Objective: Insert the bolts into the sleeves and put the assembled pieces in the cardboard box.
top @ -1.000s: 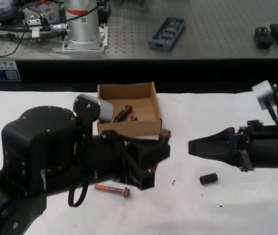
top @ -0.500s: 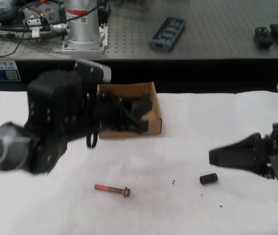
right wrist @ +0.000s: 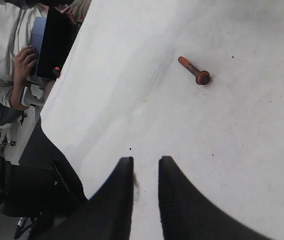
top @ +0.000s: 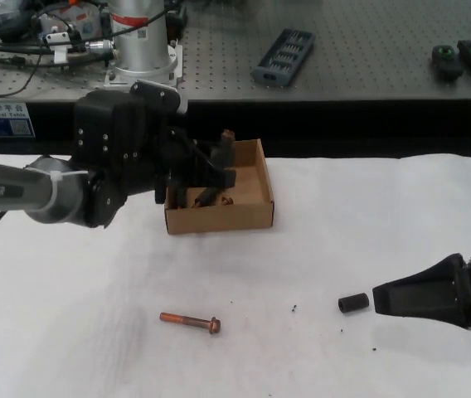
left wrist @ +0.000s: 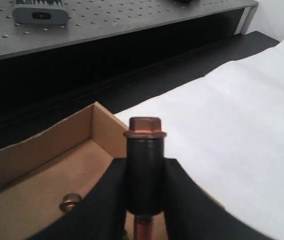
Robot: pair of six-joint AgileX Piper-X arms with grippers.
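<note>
Having swung far to the box (top: pixel 219 217), the left tool (left wrist: pixel 145 170) is clamping a sleeved bolt (left wrist: pixel 144 182); lowering inside before releasing is advisable. The right tool (right wrist: pixel 145 162) is waiting, slightly parted, seemingly empty.

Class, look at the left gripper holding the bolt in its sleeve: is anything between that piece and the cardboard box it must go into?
Nothing visible does. The left gripper holds the piece above the open box; another bolt lies on its floor, to one side.

light: bright, even | shadows: soft, faint | glare: white cloth (left wrist: pixel 262 100) washed out
</note>
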